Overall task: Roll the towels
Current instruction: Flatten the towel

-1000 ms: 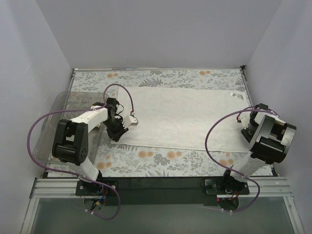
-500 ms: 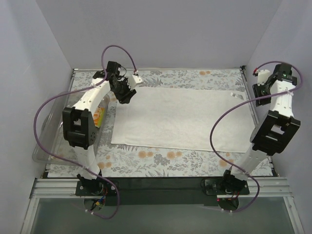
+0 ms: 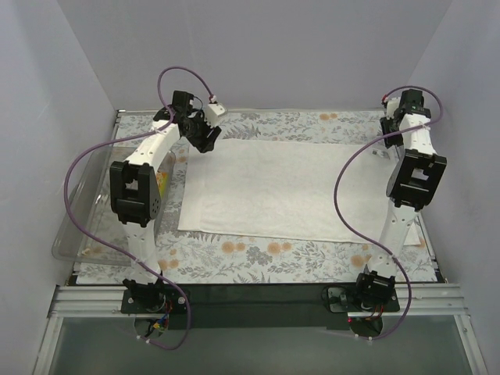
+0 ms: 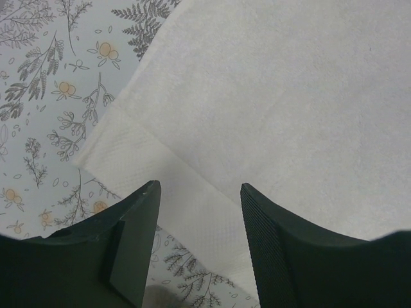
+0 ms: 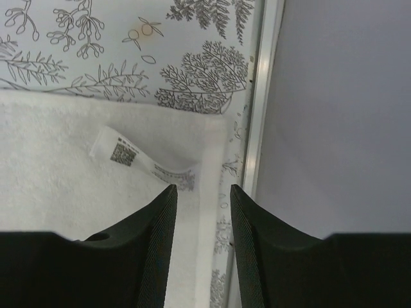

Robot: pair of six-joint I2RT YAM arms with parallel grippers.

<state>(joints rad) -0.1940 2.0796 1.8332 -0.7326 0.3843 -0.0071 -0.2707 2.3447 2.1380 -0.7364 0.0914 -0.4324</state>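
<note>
Near edge: the white towel (image 3: 289, 187) lies flat on the fern-print covering (image 3: 258, 254), no roll started.
Mid left: the small printed cloth (image 3: 162, 185) peeks from behind the left arm, mostly hidden.
Far left corner: the left gripper (image 4: 200, 186) hovers over the towel corner, jaws spread, empty.
Far right corner: the right gripper (image 5: 202, 187) is poised by the tag (image 5: 122, 153), jaws narrowly apart, empty.
Progress: apparently all rolling remains.

— What sort of place is this?
— A robotics lab cell — bare white walls (image 3: 258, 55) box in one table (image 3: 273, 254), with a left arm (image 3: 137, 195) and right arm (image 3: 410, 180) bolted to an aluminium rail (image 3: 258, 299), purple cables (image 3: 344, 187) looping loose.
</note>
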